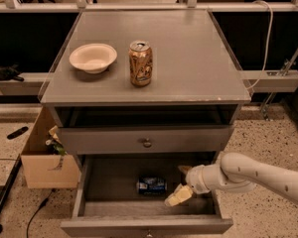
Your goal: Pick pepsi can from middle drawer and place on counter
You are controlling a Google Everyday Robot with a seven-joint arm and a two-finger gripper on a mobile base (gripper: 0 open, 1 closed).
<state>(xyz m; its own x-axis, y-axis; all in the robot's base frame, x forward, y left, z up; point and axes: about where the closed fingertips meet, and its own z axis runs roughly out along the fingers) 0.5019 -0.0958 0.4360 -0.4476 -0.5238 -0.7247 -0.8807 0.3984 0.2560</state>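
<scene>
The pepsi can lies on its side on the bare floor of the open middle drawer, near its middle. My gripper reaches into the drawer from the right on a white arm, just right of the can and apart from it. Its pale fingers are spread open and hold nothing. The counter is the flat grey top of the cabinet above.
A gold-brown can stands upright on the counter next to a cream bowl. A shut grey drawer front with a round knob sits above the open drawer. A cardboard box stands on the floor to the left.
</scene>
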